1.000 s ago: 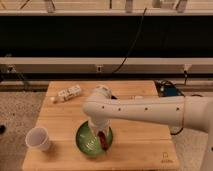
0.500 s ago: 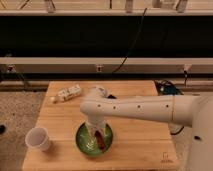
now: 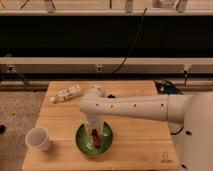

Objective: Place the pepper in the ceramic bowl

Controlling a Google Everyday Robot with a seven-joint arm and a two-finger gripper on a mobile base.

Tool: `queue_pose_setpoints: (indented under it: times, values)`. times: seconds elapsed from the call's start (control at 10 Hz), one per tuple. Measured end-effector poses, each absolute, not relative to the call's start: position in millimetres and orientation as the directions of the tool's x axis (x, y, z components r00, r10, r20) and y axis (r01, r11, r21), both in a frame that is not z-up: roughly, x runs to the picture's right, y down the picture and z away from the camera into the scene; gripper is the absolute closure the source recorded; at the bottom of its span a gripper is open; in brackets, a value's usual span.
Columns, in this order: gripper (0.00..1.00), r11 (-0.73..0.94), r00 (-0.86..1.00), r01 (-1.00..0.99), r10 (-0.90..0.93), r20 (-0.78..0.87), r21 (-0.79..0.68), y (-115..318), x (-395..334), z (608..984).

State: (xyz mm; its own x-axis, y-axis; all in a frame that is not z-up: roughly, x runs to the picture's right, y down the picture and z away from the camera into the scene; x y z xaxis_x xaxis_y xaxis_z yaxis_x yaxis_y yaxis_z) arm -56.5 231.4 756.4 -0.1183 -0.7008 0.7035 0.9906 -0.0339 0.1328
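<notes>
The green ceramic bowl (image 3: 80,140) sits on the wooden table near its front edge. The small dark-red pepper (image 3: 95,136) shows inside the bowl, directly under my gripper. My gripper (image 3: 94,131) hangs straight down over the middle of the bowl, at the end of the white arm (image 3: 135,107) that reaches in from the right. Whether the pepper rests on the bowl's floor or hangs from the gripper I cannot tell.
A white cup (image 3: 38,138) stands left of the bowl near the front left corner. A white packet (image 3: 69,92) and a small white ball (image 3: 54,99) lie at the back left. The table (image 3: 145,150) ends just in front of the bowl.
The arm has swung a little to the left and the gripper now sits over the middle of the bowl, with the pepper under it.
</notes>
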Motion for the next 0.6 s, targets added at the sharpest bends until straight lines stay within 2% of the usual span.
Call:
queue_pose_setpoints:
  times: [0.3, 0.6]
  values:
    - [0.2, 0.008, -0.114, 0.986, -0.707, 0.698, 0.169, 228.7, -53.6, 754.6]
    - [0.2, -0.039, -0.113, 0.992, -0.708, 0.697, 0.122, 222.1, -55.3, 749.6]
